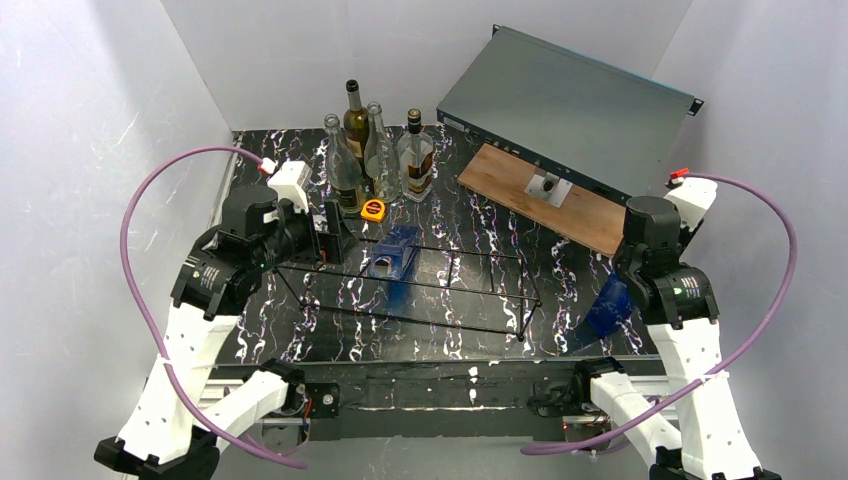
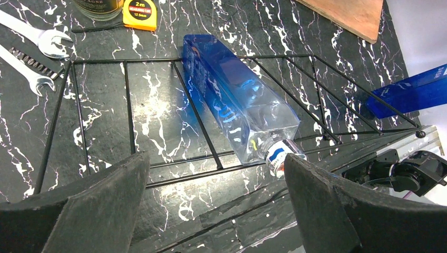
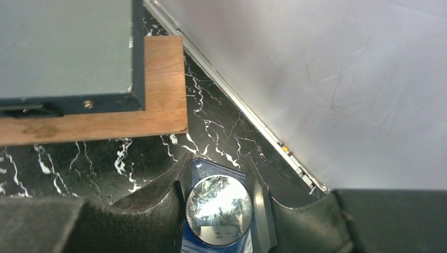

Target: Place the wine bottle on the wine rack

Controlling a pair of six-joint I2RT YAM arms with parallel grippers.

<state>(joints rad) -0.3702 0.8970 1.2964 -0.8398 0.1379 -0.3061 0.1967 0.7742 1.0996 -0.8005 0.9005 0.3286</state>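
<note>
- R end effector (image 3: 216, 173) clenched on a blue square-sided glass bottle w/ round silver cap (image 3: 219, 210). Pads press both sides of the capped neck, and the cap faces the wrist cam.
- In the top view that bottle leans tilted at the right side of the black white-veined marble bench (image 1: 480, 225). It's just off the right end of the low black wire wine rack (image 1: 420, 285), not on it.
- L end effector (image 2: 216, 161) released, fingers spread wide w/ nothing betw. them, at the rack's left end.
- A second blue square bottle (image 2: 232, 100) lies on its side across the rack's left part, capped neck toward the near side. It takes up that slot.
- Just behind the rack's left end is a yellow tape measure (image 2: 139, 11). Two silver open-end spanners (image 2: 45, 41) lie flat beside the rack's corner.
- Further back stands a cluster of four upright bottles (image 1: 375, 150).
- Back right, a grey metal rack-mount chassis (image 1: 565, 100) tilts up against the wall. Its front edge overlaps a brown wooden board (image 1: 590, 215) carrying a small metal plate (image 1: 548, 186).
- Writing: the tape measure reads "2m"; the line under it is too small to be sure of. White print on both blue bottles is unreadable.
- Contents: in the cluster, the squat clear bottle (image 1: 416, 158) looks clear below its label. Two tall ones are see-through glass and one is dark w/ a yellow label. Blue bottles' contents: can't tell.
</note>
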